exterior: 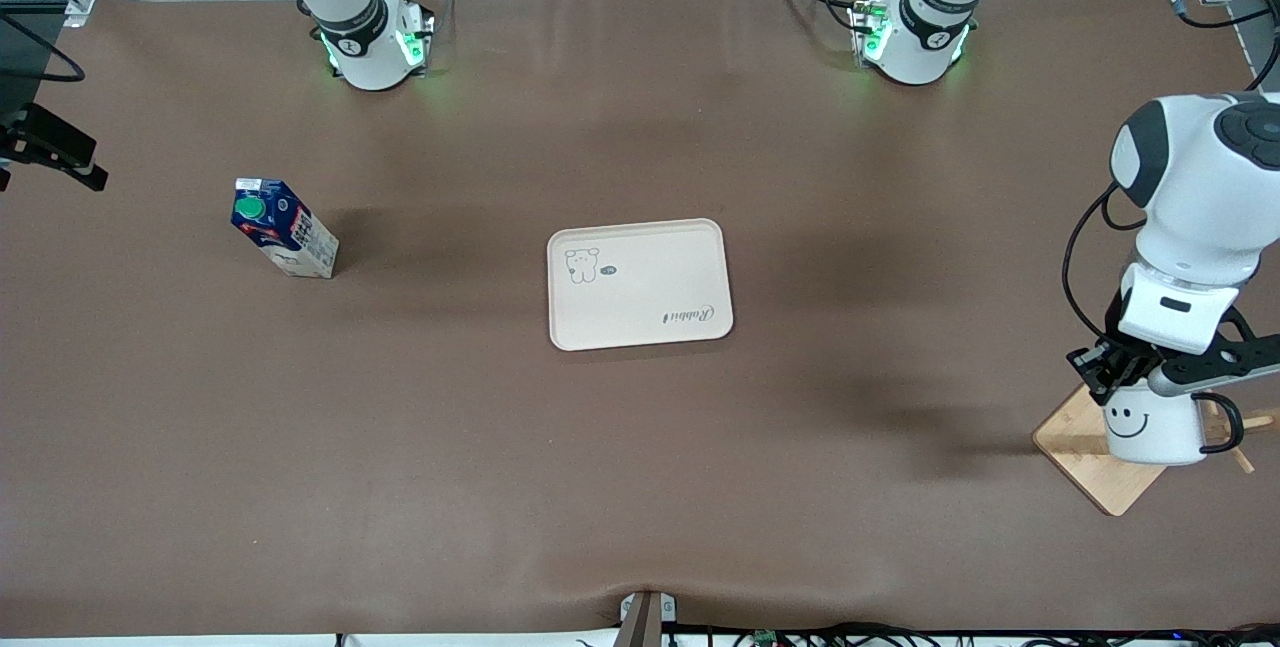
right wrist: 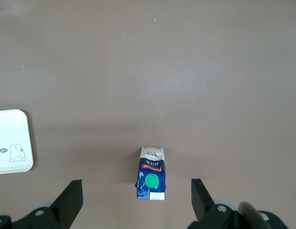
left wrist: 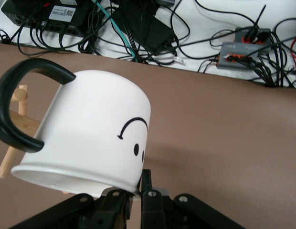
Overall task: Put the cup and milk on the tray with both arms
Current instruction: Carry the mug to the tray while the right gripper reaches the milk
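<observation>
The cup (exterior: 1150,422), a white mug with a black smiley and loop handle, is at the left arm's end of the table, over a wooden rack base (exterior: 1075,447). My left gripper (exterior: 1110,377) is shut on the cup's rim; in the left wrist view the cup (left wrist: 95,129) fills the space above the left gripper (left wrist: 138,183). The milk (exterior: 283,227) stands upright toward the right arm's end. In the right wrist view my right gripper (right wrist: 135,186) hangs open high over the milk (right wrist: 152,174). The beige tray (exterior: 640,282) lies mid-table with nothing on it.
The rack base's wooden pegs (left wrist: 19,98) stick up beside the cup's handle. Past the table edge nearest the front camera lie cables and power boxes (left wrist: 238,45). A corner of the tray (right wrist: 12,140) shows in the right wrist view. Brown tabletop surrounds the tray.
</observation>
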